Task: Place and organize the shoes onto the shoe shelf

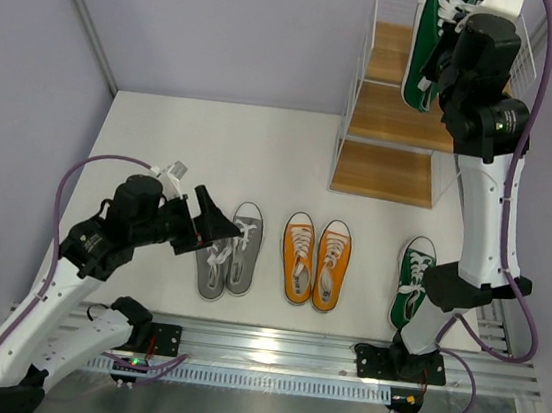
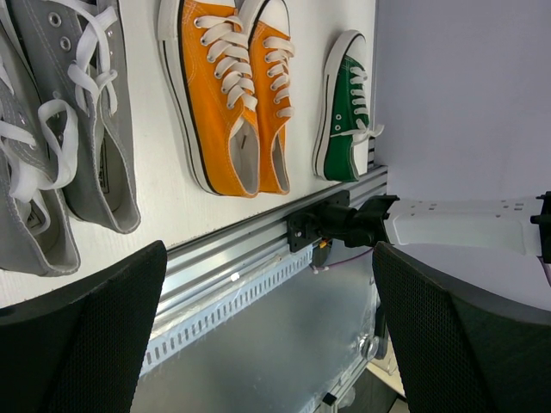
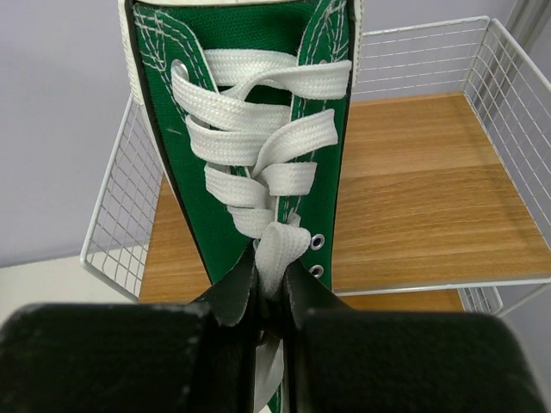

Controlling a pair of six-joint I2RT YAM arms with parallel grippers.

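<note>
Right end effector (image 3: 271,301) hangs over the shoe shelf (image 3: 413,172) at the table's (image 1: 213,148) far right corner, clamped on a green sneaker's (image 3: 258,129) laces, likely for placing. Left end effector (image 2: 269,258), fingers apart, sits beside the grey sneakers (image 1: 230,249) by the near edge.

Looked like robotics lab cell: enclosed by plain lavender panels (image 1: 227,29), fitted with white worktop (image 1: 262,154) and slotted aluminium rail (image 1: 269,345).

Green shoe (image 3: 258,138) aloft, apparently over shelf (image 1: 381,174); green mate (image 1: 413,284), orange pair (image 1: 315,262), grey pair (image 1: 230,261) flat
</note>
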